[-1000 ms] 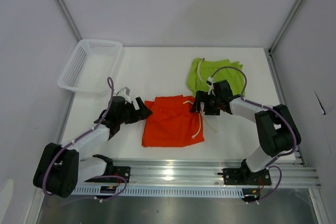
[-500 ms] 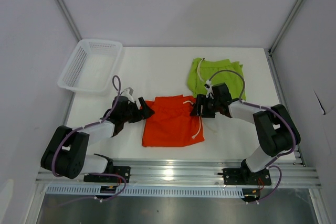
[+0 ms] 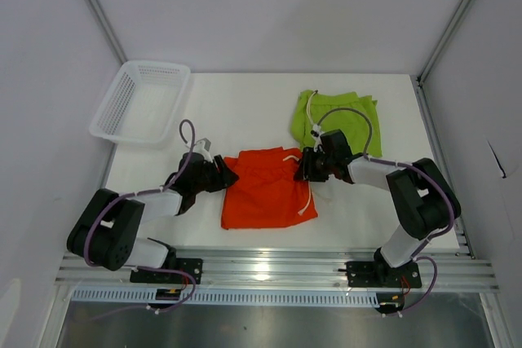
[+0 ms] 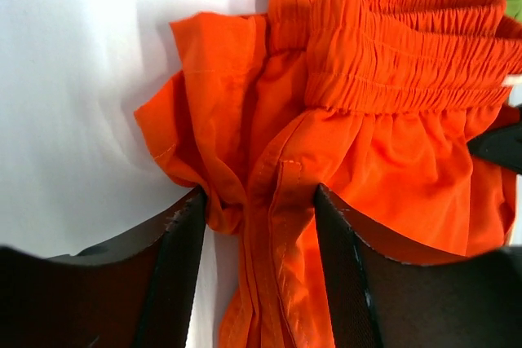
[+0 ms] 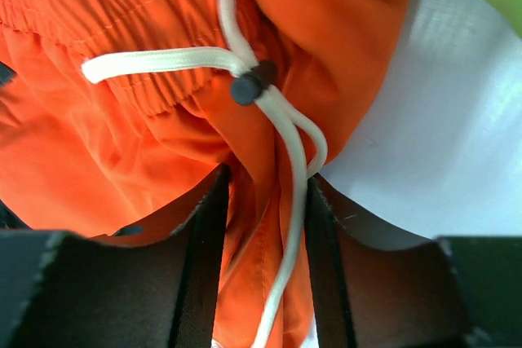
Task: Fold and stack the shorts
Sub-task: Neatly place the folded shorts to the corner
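Observation:
The orange shorts (image 3: 269, 193) lie flat near the table's front middle, with the waistband away from the arms. The lime green shorts (image 3: 338, 116) lie flat behind them to the right. My left gripper (image 3: 227, 175) is at the orange pair's upper left corner. In the left wrist view its jaws (image 4: 259, 193) straddle a bunched fold of orange fabric (image 4: 269, 226), with a strip of table showing beside one finger. My right gripper (image 3: 306, 167) is at the upper right corner. There its jaws (image 5: 267, 175) are closing on orange cloth and the white drawstring (image 5: 163, 61).
A white mesh basket (image 3: 155, 64) stands at the back left corner of the white table. The side walls rise close on both sides. The metal rail with the arm bases (image 3: 269, 270) runs along the near edge.
Both arms have reached inward to the orange shorts' top corners. Both sets of jaws have narrowed from wide open onto the fabric. The shorts themselves have barely shifted.

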`<move>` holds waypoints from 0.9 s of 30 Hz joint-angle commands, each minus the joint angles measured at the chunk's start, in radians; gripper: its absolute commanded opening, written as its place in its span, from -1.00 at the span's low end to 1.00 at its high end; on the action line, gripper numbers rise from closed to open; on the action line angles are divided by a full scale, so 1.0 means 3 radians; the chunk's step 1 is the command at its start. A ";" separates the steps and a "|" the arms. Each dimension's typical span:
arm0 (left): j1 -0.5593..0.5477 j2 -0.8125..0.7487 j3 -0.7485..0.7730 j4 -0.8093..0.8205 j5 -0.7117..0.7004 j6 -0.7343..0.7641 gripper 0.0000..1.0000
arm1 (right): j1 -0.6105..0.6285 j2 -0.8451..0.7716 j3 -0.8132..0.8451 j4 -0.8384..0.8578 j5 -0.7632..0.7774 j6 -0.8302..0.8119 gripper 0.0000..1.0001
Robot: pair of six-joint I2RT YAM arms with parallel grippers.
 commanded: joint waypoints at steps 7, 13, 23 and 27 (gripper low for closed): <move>-0.0389 -0.0185 -0.0055 0.0162 -0.0717 0.0042 -0.25 | 0.0283 0.0121 0.0190 0.0188 0.0453 0.0021 -0.43; -0.0552 -0.0266 0.0001 0.0050 -0.1071 0.0057 -0.99 | 0.0513 0.0065 0.0251 0.0188 0.0816 -0.0009 -0.88; -0.0670 -0.0834 -0.0015 -0.0150 -0.1511 0.0134 -1.00 | 0.0759 -0.0161 0.0481 0.0076 0.1364 -0.0152 -1.00; -0.0670 -0.0753 0.0153 -0.0073 -0.1526 0.0134 -1.00 | 0.0744 -0.0140 0.0655 -0.0082 0.1435 -0.0239 -1.00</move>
